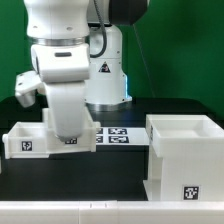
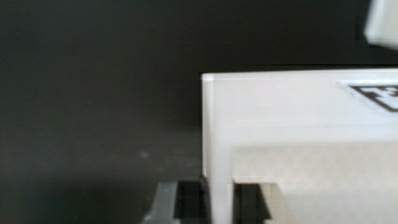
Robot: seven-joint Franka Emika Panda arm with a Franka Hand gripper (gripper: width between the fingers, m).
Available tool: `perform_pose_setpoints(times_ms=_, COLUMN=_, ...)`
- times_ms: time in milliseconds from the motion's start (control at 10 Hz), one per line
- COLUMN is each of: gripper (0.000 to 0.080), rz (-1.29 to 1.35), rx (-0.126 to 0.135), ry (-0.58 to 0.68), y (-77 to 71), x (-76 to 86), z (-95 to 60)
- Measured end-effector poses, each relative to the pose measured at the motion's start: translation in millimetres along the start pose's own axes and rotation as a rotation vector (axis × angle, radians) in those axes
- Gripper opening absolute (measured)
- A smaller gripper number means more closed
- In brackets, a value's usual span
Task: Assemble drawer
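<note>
A low, open white drawer tray [image 1: 24,141] with a marker tag lies at the exterior view's left. My gripper [image 1: 68,137] points straight down over the tray's front wall. In the wrist view the thin upright white wall [image 2: 217,130] runs between my gripper [image 2: 219,206], with a dark finger [image 2: 180,204] pressed close on each side. The jaws are shut on that wall. The tray's floor [image 2: 311,170] lies beside it. A taller white drawer housing box [image 1: 186,152] with a tag stands at the exterior view's right, apart from the tray.
The marker board [image 1: 118,135] lies flat between the tray and the housing box. The robot's white base [image 1: 105,70] stands behind it. The table is black, with a green wall behind and a light front edge [image 1: 110,212].
</note>
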State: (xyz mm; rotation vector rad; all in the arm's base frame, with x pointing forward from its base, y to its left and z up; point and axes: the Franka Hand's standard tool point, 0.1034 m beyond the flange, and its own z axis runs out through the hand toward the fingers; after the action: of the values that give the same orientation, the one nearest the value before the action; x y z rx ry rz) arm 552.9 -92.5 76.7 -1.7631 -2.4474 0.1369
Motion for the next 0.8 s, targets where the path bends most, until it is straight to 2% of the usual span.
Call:
perform_pose_setpoints(times_ms=100, gripper=0.0038, rz=-0.13, rx=0.011, ry=-0.005, y=5.0, x=5.2, z=-2.0)
perform_pose_setpoints(times_ms=200, gripper=0.0038, rz=-0.161, rx=0.013, ry=-0.002, y=1.2, x=6.5, z=-3.5)
perform_pose_setpoints(times_ms=500, gripper=0.0038, rz=-0.374, rx=0.037, ry=-0.005, y=-4.4, x=-0.2, z=0.6)
perform_pose_setpoints(times_ms=600, gripper=0.0038, rz=-0.487, rx=0.071, ry=0.024, y=-6.4, x=-2.4, z=5.5)
perform_pose_setpoints(times_ms=700, gripper=0.0038, rz=-0.55, rx=0.114, ry=0.04, y=-1.1, x=1.1, z=9.5)
perform_pose_setpoints(times_ms=800, gripper=0.0038, rz=-0.644, rx=0.171, ry=0.066, y=5.4, x=8.9, z=15.0)
